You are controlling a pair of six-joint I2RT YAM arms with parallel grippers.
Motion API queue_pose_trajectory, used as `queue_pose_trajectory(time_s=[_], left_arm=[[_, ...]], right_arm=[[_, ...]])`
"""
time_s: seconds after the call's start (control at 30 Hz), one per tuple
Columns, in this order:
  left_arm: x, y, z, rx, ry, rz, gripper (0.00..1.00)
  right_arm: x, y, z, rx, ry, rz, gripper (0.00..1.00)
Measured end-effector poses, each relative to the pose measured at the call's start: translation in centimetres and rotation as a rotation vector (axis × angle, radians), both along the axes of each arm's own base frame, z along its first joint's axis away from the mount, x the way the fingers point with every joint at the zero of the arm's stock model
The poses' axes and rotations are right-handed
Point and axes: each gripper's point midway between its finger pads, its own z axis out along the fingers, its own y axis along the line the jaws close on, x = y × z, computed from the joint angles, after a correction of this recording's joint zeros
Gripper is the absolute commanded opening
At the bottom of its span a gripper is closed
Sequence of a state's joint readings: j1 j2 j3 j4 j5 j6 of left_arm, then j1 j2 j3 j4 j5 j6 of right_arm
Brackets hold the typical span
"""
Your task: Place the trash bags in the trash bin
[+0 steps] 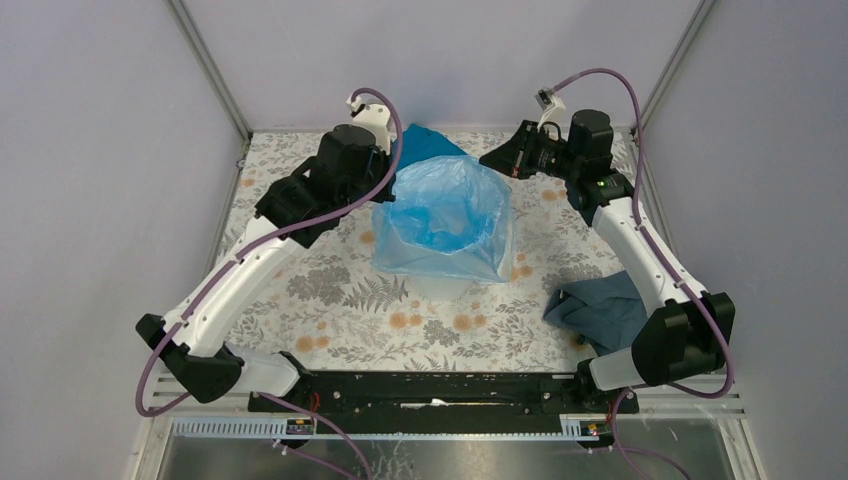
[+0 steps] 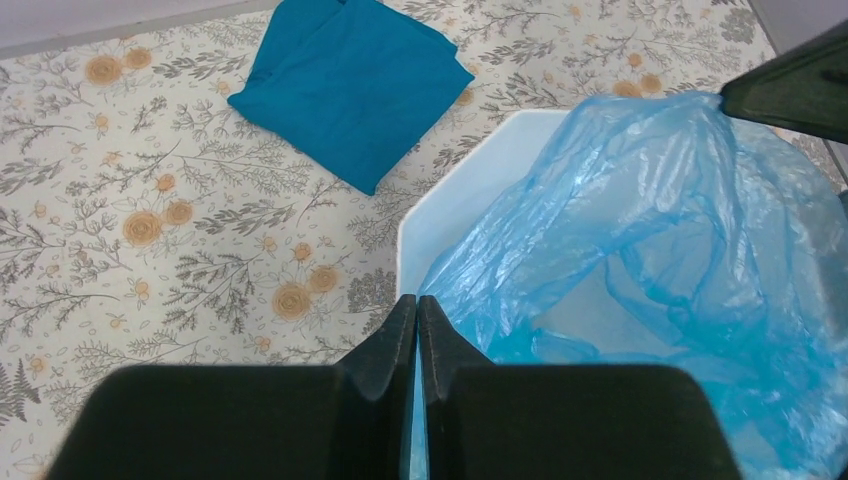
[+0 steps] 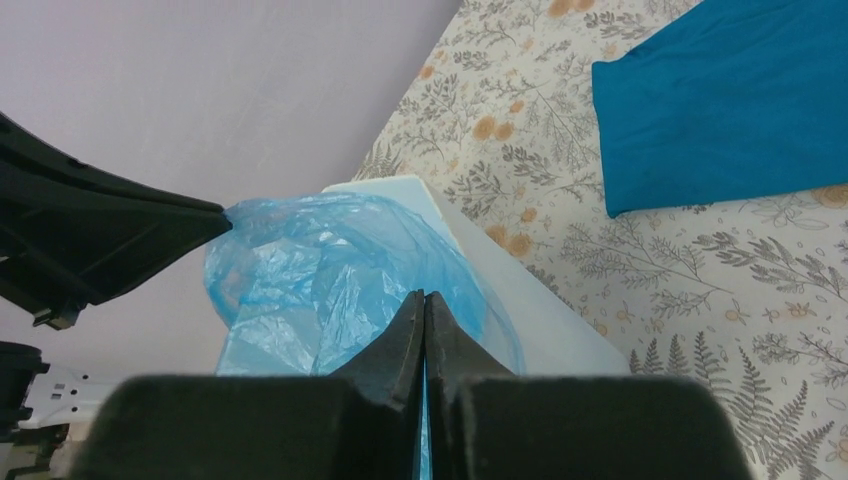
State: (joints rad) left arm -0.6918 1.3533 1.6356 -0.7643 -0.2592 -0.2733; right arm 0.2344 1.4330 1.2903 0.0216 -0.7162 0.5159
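Observation:
The trash bag (image 1: pixel 445 215), thin glossy light-blue film, hangs open-mouthed in and over the white trash bin (image 1: pixel 447 288) at mid-table. My left gripper (image 1: pixel 393 180) is shut on the bag's left rim. In the left wrist view the jaws (image 2: pixel 417 300) are pressed together with blue film between them, at the bin's rim (image 2: pixel 470 190). My right gripper (image 1: pixel 490 160) is shut on the bag's opposite, far-right rim. In the right wrist view its jaws (image 3: pixel 424 296) pinch the film (image 3: pixel 310 260) above the bin's edge (image 3: pixel 530 300). The bag's mouth is stretched between the two grippers.
A folded teal cloth (image 1: pixel 425 140) lies on the flowered table just behind the bin, also in the left wrist view (image 2: pixel 350 80). A dull grey-blue cloth (image 1: pixel 600 305) lies at the front right beside the right arm's base. Grey walls enclose the table.

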Motion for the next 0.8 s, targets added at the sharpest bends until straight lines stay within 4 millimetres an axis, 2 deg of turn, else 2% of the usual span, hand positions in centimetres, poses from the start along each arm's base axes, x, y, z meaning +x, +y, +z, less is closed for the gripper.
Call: queue_pose_trajectory(time_s=[0.23, 0.37, 0.57, 0.8], left_arm=[[2.0, 1.1, -1.0, -0.016, 0.024, 0.036, 0.0], [2.9, 1.8, -0.8, -0.048, 0.026, 0.045, 0.0], [4.4, 2.3, -0.9, -0.084, 0.028, 0.054, 0.0], [7.0, 2.7, -3.1, -0.152, 0.095, 0.07, 0.0]], right_arm=[[1.1, -0.3, 0.3, 0.013, -0.003, -0.059, 0.0], [1.7, -0.8, 0.0, 0.001, -0.001, -0.105, 0.0], [2.7, -1.4, -0.9, -0.027, 0.02, -0.159, 0.0], [4.1, -1.5, -3.0, -0.059, 0.059, -0.181, 0.0]])
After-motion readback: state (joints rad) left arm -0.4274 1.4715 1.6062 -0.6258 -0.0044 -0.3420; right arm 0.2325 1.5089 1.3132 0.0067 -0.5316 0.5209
